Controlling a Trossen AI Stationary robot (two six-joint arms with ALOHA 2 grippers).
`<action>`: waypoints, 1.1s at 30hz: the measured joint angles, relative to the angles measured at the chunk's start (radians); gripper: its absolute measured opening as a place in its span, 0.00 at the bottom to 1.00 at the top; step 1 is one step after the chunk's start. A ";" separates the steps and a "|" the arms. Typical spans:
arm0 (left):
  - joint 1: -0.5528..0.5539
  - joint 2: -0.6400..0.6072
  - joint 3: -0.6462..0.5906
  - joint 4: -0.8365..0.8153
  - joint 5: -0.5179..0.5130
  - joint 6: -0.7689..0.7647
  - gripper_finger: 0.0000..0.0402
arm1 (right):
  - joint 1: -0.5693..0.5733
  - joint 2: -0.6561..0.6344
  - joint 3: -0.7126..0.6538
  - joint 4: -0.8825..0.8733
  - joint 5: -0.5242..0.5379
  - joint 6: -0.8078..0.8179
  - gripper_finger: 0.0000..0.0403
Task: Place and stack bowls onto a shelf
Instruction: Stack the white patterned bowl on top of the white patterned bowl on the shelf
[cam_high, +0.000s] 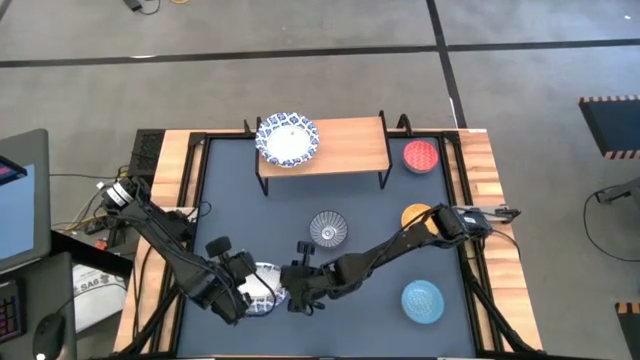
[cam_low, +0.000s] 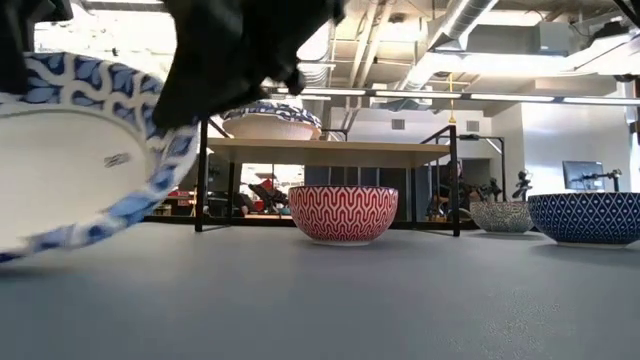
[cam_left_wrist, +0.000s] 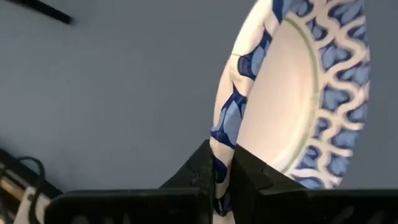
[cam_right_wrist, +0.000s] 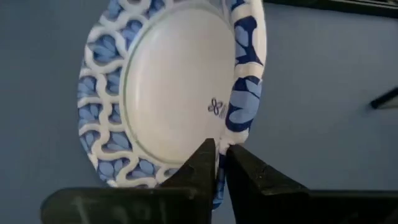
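A wide white bowl with a blue-patterned rim (cam_high: 265, 290) hangs between both grippers near the table's near edge. In the low view this bowl (cam_low: 70, 150) is tilted, its inside facing the camera. My left gripper (cam_high: 246, 288) is shut on its left rim. My right gripper (cam_high: 297, 288) is shut on its right rim. Another white blue-rimmed bowl (cam_high: 288, 140) sits on the left part of the light-wood shelf (cam_high: 350, 145). The red bowl (cam_high: 421, 156), grey-blue bowl (cam_high: 328, 228), yellow-orange bowl (cam_high: 414, 214) and light blue bowl (cam_high: 422, 300) stand on the tabletop. My left gripper (cam_left_wrist: 221, 177) pinches the bowl's rim (cam_left_wrist: 222, 146) between its two fingers, one on each face of the wall, coming from the table's left. My right gripper (cam_right_wrist: 221, 155) pinches the opposite rim (cam_right_wrist: 231, 134) in the same way, from the table's right. The bowl stands steeply tilted between them.
The shelf (cam_low: 330, 151) stands at the far edge on thin black legs, its middle and right parts bare. The grey-blue bowl sits just beyond the held bowl. My right arm (cam_high: 400, 240) crosses beside the yellow-orange bowl. Wooden rails (cam_high: 490, 200) border the table.
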 joint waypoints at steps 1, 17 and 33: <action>0.006 -0.003 0.000 -0.006 -0.022 -0.016 0.03 | 0.000 -0.018 0.000 -0.035 0.001 0.006 0.18; 0.142 -0.314 0.000 -0.163 -0.616 -0.271 0.00 | 0.059 -0.230 0.001 -0.725 0.441 0.289 0.51; 0.642 -0.569 0.001 0.218 -0.823 0.117 0.03 | -0.043 -0.227 -0.241 -0.601 0.264 0.334 0.41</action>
